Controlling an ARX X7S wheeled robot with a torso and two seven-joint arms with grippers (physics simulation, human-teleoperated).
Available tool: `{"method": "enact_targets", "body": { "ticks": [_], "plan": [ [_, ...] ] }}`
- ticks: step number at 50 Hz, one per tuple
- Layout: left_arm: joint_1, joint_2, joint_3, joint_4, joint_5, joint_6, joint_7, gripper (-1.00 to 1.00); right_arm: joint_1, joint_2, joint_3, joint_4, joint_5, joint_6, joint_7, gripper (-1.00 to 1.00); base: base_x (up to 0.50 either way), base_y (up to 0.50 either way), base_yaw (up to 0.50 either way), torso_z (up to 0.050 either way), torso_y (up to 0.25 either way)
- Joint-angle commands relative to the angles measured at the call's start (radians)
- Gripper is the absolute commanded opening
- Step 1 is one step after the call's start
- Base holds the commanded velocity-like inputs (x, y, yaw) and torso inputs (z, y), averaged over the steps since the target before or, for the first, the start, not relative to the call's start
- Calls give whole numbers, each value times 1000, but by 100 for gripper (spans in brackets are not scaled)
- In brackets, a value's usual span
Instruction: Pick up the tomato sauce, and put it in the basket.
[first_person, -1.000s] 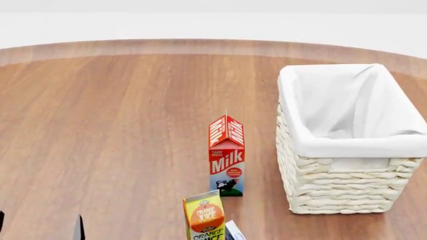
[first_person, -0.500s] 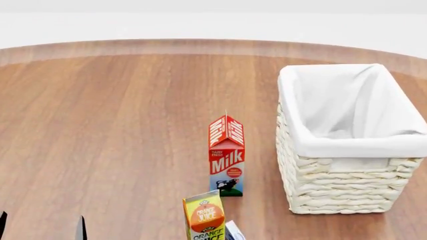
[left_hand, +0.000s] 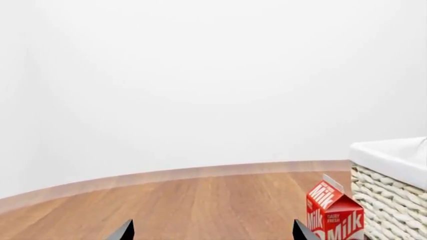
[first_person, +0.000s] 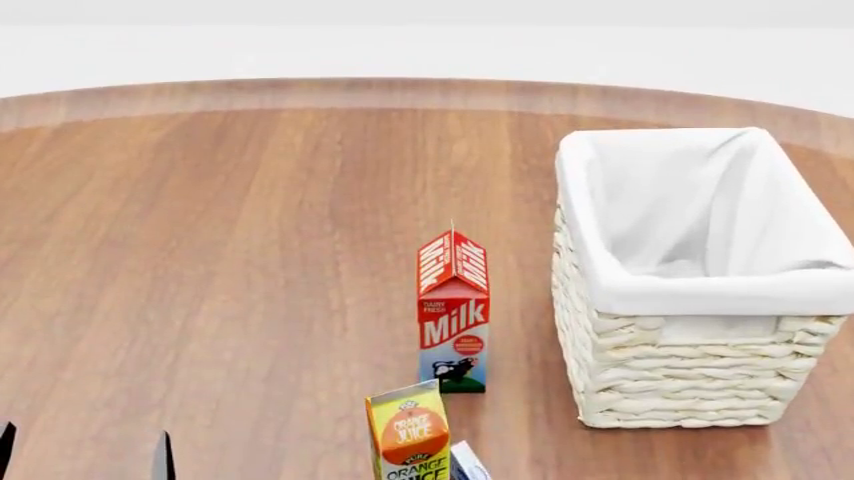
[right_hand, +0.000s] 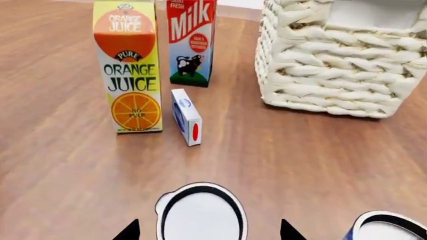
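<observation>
Basket (first_person: 694, 300) unmoved; left gripper (first_person: 83, 452) (fingertips only) barely shifted

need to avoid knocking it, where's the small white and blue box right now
In the right wrist view the small white and blue box stands on the wooden table, just beside the orange juice carton and in front of the milk carton; the basket sits farther off.

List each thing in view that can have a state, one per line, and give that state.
Milk carton: upright, closed.
Orange juice carton: upright, closed.
Small white box: on its edge.
Basket: upright, nothing visible inside.
Left gripper: open.
Right gripper: open, above a white can top.
</observation>
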Motion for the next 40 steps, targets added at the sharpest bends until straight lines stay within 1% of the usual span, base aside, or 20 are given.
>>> {"method": "enact_targets", "body": {
  "ticks": [1,7,8,15,22,25,32,40],
  "plan": [
    [-4,-9,9,-2,-5,-1,-10,100,54,-18,-12,110,4,-21,-2,100,0,0,0,0,0],
    [-5,-14,13,-1,-8,-1,-16,100,54,-20,-19,126,4,-39,-3,100,0,0,0,0,0],
    [-5,-15,14,-1,-9,-2,-16,100,52,-20,-18,122,4,-40,-2,-100,0,0,0,0,0],
    [-8,-20,20,-4,-13,-3,-21,100,48,-20,-23,131,2,-61,0,-100,0,0,0,0,0],
    [-10,-24,25,-4,-15,-6,-27,100,34,-13,-22,92,2,-57,10,-100,0,0,0,0,0],
    [-10,-26,27,-3,-18,-7,-29,100,11,2,-8,-1,8,-35,26,-100,0,0,0,0,0],
    [-12,-30,31,-3,-25,-6,-32,100,-9,60,68,-328,62,84,76,-100,0,0,0,0,0],
    [-14,-35,32,-3,-34,-5,-36,100,47,99,124,-526,105,195,115,-100,0,0,0,0,0]
  ]
}}
